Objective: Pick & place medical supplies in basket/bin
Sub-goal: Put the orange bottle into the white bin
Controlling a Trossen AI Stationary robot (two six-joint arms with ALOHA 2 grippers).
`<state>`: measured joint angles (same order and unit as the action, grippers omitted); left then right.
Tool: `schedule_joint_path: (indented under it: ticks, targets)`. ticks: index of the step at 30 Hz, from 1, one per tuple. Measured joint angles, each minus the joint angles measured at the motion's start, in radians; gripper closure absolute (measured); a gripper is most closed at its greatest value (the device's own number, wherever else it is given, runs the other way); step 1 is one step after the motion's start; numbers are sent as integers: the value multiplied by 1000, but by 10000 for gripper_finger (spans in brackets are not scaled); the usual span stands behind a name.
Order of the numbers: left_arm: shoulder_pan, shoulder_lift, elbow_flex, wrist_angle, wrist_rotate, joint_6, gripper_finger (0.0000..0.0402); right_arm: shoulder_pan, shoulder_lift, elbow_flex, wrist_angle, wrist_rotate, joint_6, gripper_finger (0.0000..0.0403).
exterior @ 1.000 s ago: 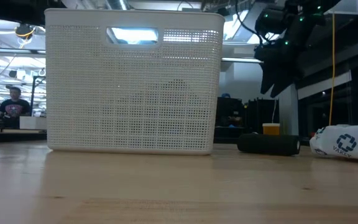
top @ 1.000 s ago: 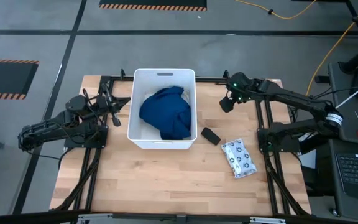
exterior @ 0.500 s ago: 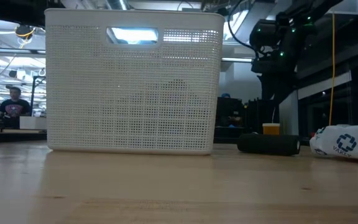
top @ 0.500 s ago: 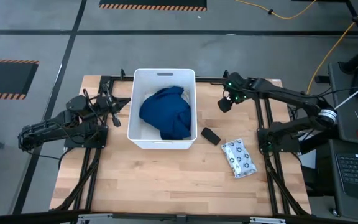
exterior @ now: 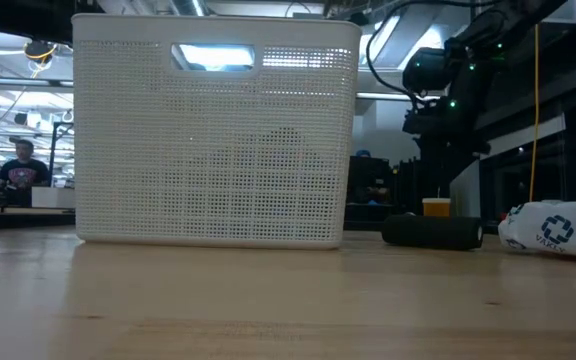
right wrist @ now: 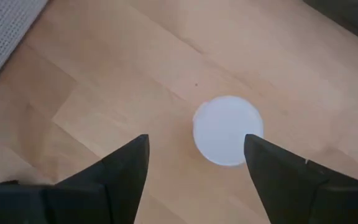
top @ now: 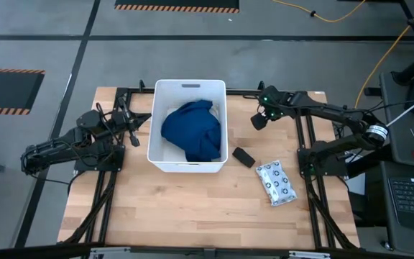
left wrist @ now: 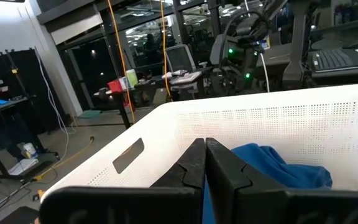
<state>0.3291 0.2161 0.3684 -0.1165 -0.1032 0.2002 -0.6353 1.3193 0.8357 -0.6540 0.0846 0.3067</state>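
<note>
Having dropped lower, the right gripper (right wrist: 194,163), fingers spread wide, hovers over the orange bottle's white cap (right wrist: 227,130).

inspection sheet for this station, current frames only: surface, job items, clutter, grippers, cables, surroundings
Surface: wooden table, bare in front.
Job's things: white tub holds the blue cloth; black oblong and dotted packet lie on the table beside the tub; bottle stands upright, its white cap showing.
Clutter: nothing seen.
Grippers: right gripper open, above the cap; left gripper shut, beside the tub.
Cables: yellow cable on the floor.
Surroundings: person at a distant desk.
</note>
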Motion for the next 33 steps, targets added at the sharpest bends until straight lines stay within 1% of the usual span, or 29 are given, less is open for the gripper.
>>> schedule_joint_path:
  ticks: [4, 9, 13, 26, 31, 33]
  targets:
    - [0, 0, 0, 0, 0, -6, 397, 0, 0, -12, 25, 5, -5, 139]
    - [0, 0, 0, 0, 0, -6, 399, 0, 0, -12, 25, 46, -17, 139]
    - [0, 0, 0, 0, 0, -5, 395, 0, 4, -12, 25, 46, -18, 139]
    - [0, 0, 0, 0, 0, -5, 399, 0, 75, -12, 56, 55, -28, 139]
    - [0, 0, 0, 0, 0, -4, 394, -3, 75, -12, 56, 56, -62, 139]
    - [0, 0, 0, 0, 0, -4, 394, -3, 65, -12, 55, 56, -106, 139]
